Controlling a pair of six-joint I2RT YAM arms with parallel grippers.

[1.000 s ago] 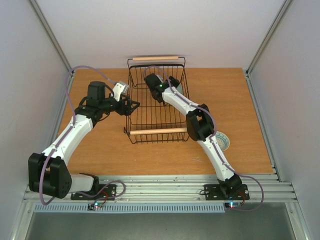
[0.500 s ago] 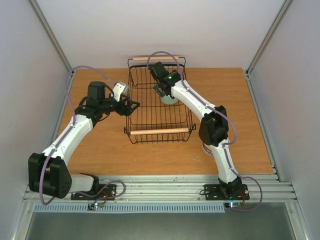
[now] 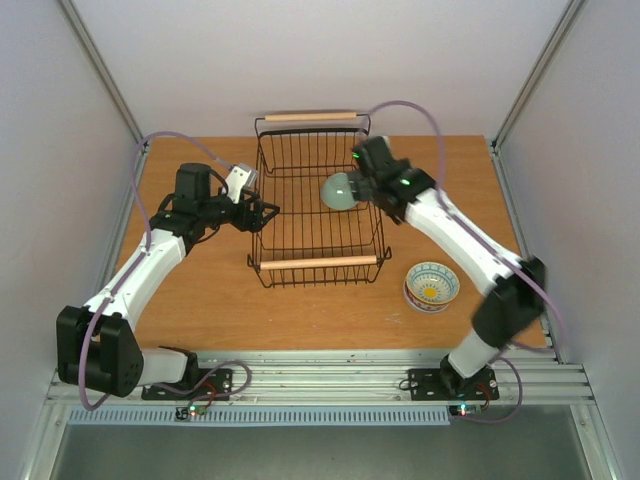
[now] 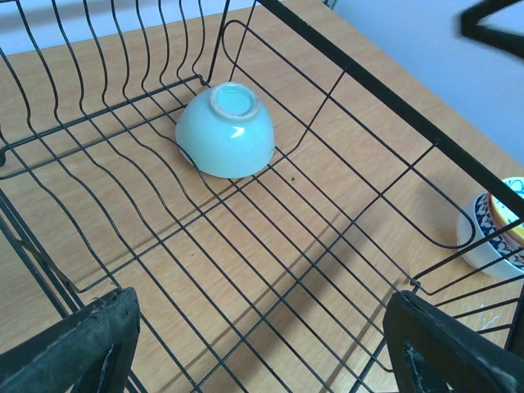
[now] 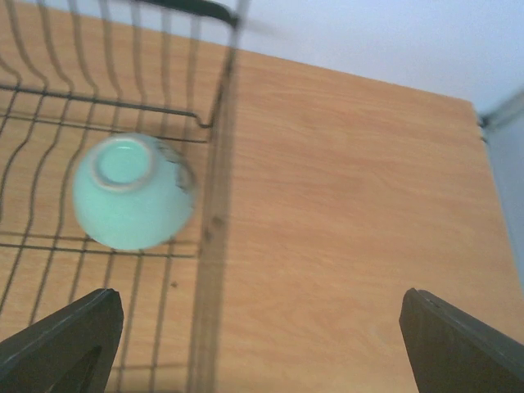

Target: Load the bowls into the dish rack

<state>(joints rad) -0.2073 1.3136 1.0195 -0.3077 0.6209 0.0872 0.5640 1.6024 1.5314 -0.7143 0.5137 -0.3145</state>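
Green bowl (image 3: 340, 191) lies upside down in the rack (image 3: 320, 262), against its far right wall. Right gripper (image 3: 360, 180) is moving away above it to the right, released. Left gripper (image 3: 264, 210) released at the rack's left wall. Patterned bowl (image 3: 431, 286) sits outside, near right.

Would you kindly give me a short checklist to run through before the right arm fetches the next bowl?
1. Pale green bowl inside the dish rack, upside down: ok.
2. Right tool open and empty: ok.
3. Right tool raised clear of the rack's wires: cannot tell.
4. Blue-patterned bowl upright on the table, right of the rack: ok.
5. Left tool open, apart from the green bowl: ok.
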